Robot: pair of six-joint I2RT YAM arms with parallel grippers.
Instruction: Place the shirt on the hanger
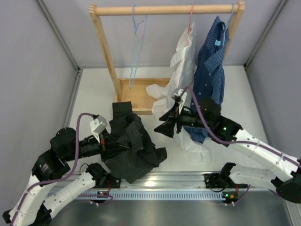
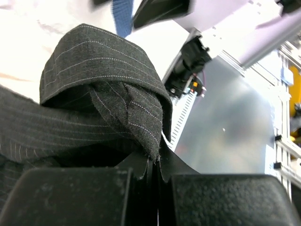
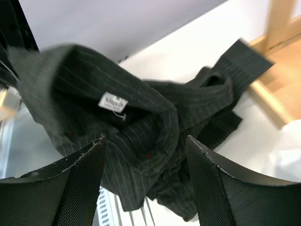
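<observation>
The black pinstriped shirt [image 1: 134, 148] lies bunched at the near left of the table, one part lifted. My left gripper [image 1: 110, 145] is shut on a fold of it. In the left wrist view the cloth [image 2: 103, 84] is pinched between the closed pads of that gripper [image 2: 159, 165]. My right gripper [image 1: 167, 127] hovers open just right of the shirt, holding nothing. The right wrist view shows it [image 3: 146, 141] spread wide above the shirt's collar [image 3: 141, 122] and white neck label [image 3: 113, 102]. The light-blue hanger [image 1: 136, 42] hangs bare on the rail at the back left.
A wooden rack [image 1: 169, 9] stands at the back with a wooden base [image 1: 138, 94]. A white shirt [image 1: 181, 66] on a pink hanger and a blue dotted shirt [image 1: 211, 61] hang at its right end. A metal rail [image 1: 160, 188] runs along the near edge.
</observation>
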